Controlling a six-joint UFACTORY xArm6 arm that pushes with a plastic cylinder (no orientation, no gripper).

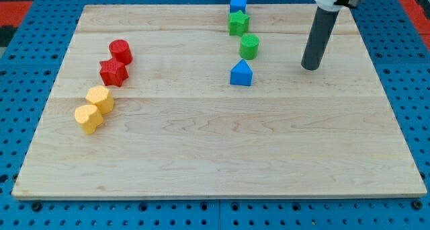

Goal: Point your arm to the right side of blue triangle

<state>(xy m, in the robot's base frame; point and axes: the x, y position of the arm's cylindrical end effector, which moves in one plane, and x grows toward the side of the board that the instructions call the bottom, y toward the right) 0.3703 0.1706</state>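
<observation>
Now we are holding my tip (310,66) right of the blue triangle (241,74), well apart, so nothing gets nudged; we are carrying no jaws.

The blue triangle (241,74) sat flat on the desk (201,156), apex toward the view's top, in the upper middle of the board; my tip (310,66) stood well apart to its right, slightly higher in view

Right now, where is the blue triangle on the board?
The blue triangle lies right of the board's centre, just below the green cylinder; my tip stands apart at its right.
</observation>
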